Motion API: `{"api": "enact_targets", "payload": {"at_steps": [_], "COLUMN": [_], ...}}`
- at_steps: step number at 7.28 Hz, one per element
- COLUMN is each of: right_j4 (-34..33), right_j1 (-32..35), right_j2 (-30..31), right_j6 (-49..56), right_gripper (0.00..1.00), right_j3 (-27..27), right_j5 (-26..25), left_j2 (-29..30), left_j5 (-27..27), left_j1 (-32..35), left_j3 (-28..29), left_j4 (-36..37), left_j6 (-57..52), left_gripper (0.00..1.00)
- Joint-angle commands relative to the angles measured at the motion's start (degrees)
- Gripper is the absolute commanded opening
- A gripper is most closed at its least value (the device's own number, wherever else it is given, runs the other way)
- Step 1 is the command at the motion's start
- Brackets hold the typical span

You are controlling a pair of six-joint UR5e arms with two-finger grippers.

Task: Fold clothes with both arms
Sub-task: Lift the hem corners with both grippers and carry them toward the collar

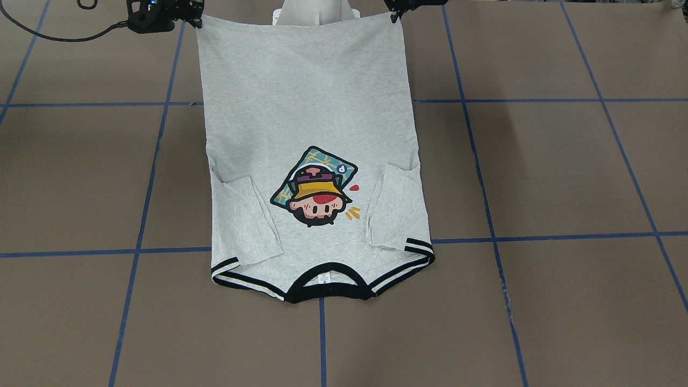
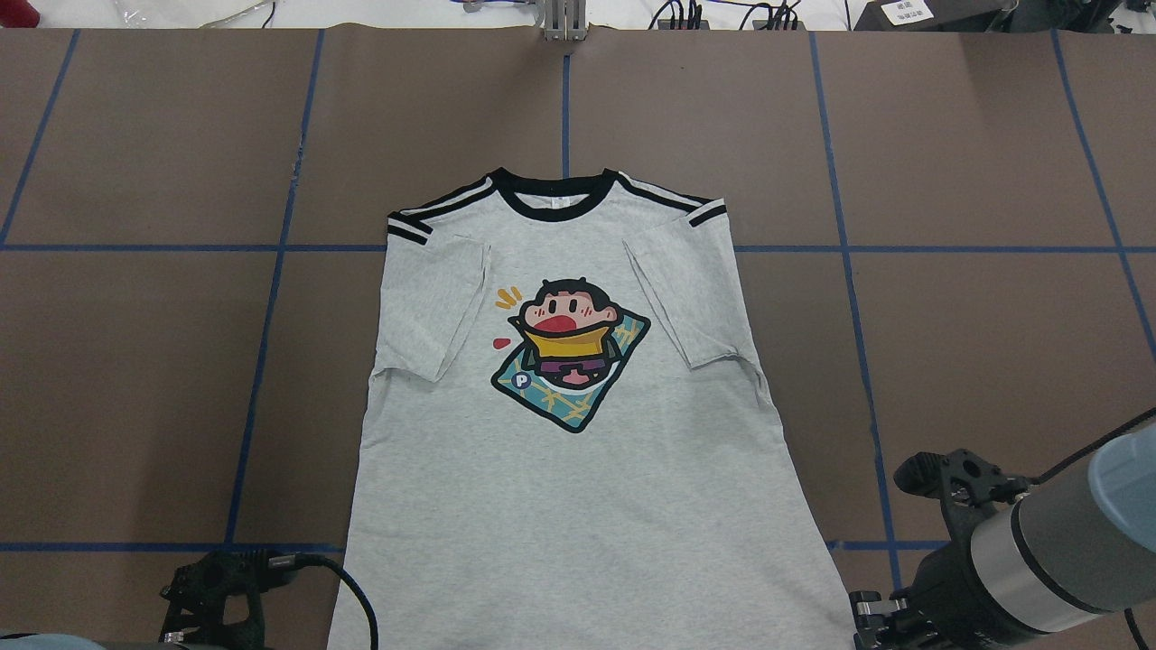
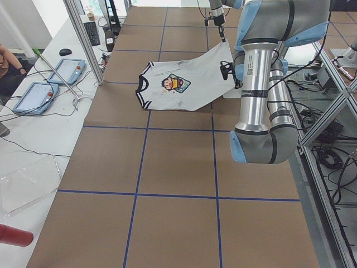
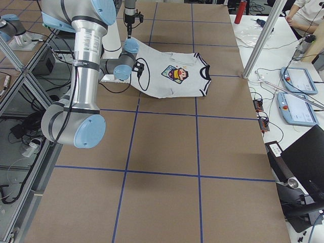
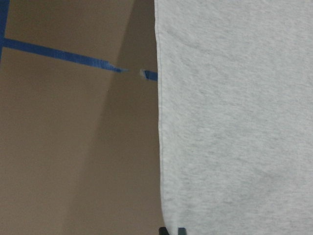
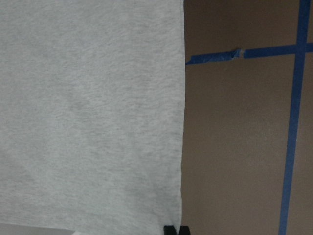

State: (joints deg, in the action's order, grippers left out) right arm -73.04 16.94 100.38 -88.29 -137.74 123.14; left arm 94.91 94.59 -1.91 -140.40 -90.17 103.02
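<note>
I have the left claw (image 5: 172,231) and right claw (image 6: 176,230) each seemingly pinching a hem corner of the grey T-shirt (image 1: 312,107), collar end flat on the worktop (image 1: 537,172), and a shallow grip could let one corner slip, skewing the fold.

The light heather-grey T-shirt (image 1: 306,107) lies front up on the table (image 1: 537,172). Its black collar (image 1: 322,293) and black-striped shoulders rest flat near the table's middle. Both short sleeves are folded in beside the cartoon figure (image 1: 317,188) in a yellow top. The hem end is held up off the table and stretched taut. The left gripper (image 1: 396,16) pinches one hem corner and the right gripper (image 1: 196,20) the other. The grey left arm (image 3: 259,84) and right arm (image 4: 86,61), with light-blue joint caps, stand bent at the table's robot side.
</note>
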Motion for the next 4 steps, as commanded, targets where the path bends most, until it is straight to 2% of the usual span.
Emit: {"api": "enact_targets", "payload": {"at_steps": [1,4], "right_j4": [0.01,-0.08], "right_j1": [6.66,16.78], "right_j2": [-3.32,-15.54], "right_j6": [2.06,3.39], "right_gripper": [0.0,0.0], "right_j3": [1.07,9.22], "right_j5": [0.08,-0.01], "left_j2": [0.01,2.72], "left_j5": [0.06,0.76], "left_j1": [5.21,15.76], "left_j3": [0.48,2.49], "left_j4": [0.08,0.08], "left_j6": [-0.89,-7.99], "left_gripper": [0.0,0.0]}}
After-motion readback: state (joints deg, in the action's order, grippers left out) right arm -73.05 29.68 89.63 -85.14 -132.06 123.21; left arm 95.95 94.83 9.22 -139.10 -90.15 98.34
